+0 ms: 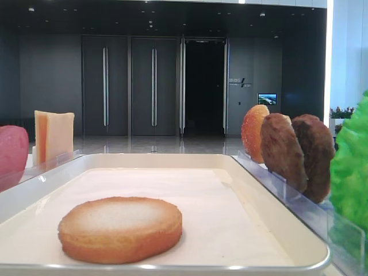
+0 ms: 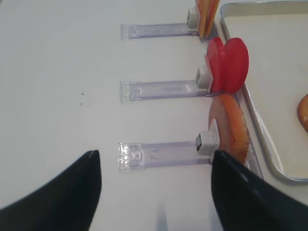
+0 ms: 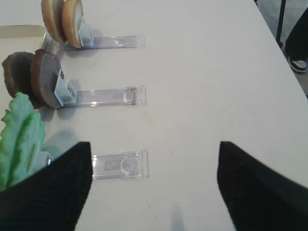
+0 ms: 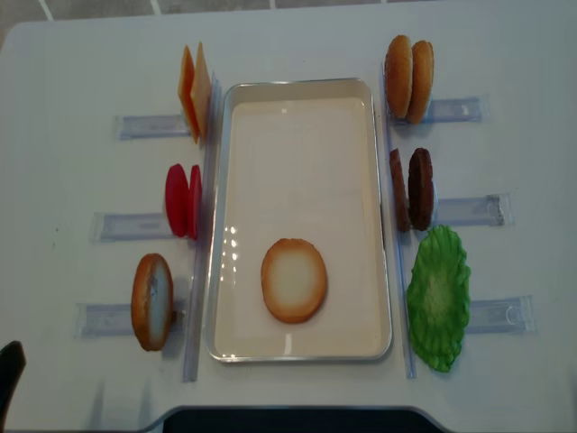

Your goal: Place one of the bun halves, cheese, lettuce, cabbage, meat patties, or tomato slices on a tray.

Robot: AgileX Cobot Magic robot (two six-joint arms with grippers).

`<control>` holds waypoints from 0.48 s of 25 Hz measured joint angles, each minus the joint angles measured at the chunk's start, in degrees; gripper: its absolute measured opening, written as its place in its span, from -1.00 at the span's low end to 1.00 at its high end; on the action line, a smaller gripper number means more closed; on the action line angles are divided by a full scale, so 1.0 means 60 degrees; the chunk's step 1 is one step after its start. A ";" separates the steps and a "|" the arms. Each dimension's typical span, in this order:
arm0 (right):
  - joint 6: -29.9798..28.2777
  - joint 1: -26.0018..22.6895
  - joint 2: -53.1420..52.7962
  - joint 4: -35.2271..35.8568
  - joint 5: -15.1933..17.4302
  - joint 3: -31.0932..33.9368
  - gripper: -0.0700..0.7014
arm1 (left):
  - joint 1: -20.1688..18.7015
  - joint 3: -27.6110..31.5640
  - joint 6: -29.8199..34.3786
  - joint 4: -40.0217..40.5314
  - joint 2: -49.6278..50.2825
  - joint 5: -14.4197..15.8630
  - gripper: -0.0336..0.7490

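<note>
Bun half is lying flat on tray, so placing looks done. Left gripper and right gripper are both hanging w/ jaws spread, holding nothing; next pick, e.g. cheese, needs a fresh grasp.

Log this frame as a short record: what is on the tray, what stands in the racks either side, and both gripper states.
tray: large shallow white rectangular tray, centre of table
on tray: one flat round bun half with pale face, lying flat near the front end
left racks: pale yellow-orange square cheese slices; smooth red tomato slices; one orange bun
right racks: two buns; two dark brown meat patties; green lettuce
left gripper: open, empty
right gripper: open, empty
</note>
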 joint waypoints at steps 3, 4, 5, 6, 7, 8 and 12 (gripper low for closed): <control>0.0000 0.0000 0.0000 0.0000 0.0000 0.0000 0.58 | 0.0000 0.0000 -0.0008 0.0000 -0.0268 0.0006 0.37; 0.0000 0.0000 0.0000 0.0000 0.0000 0.0000 0.58 | 0.0000 0.0000 0.0006 -0.0024 -0.0289 0.0011 0.33; 0.0000 0.0000 0.0000 0.0000 0.0000 0.0000 0.58 | 0.0000 0.0000 0.0101 -0.0087 -0.0289 0.0017 0.30; 0.0000 0.0000 0.0000 0.0000 0.0000 0.0000 0.58 | 0.0000 0.0000 0.0244 -0.0238 -0.0289 0.0017 0.28; 0.0000 0.0000 0.0000 0.0000 0.0000 0.0000 0.58 | 0.0000 0.0000 0.0484 -0.0442 -0.0289 0.0017 0.26; 0.0000 0.0000 0.0000 0.0000 0.0000 0.0000 0.58 | 0.0000 0.0000 0.0723 -0.0622 -0.0289 0.0017 0.25; 0.0000 0.0000 0.0000 0.0000 0.0000 0.0000 0.58 | 0.0000 0.0000 0.0787 -0.0543 -0.0289 0.0017 0.24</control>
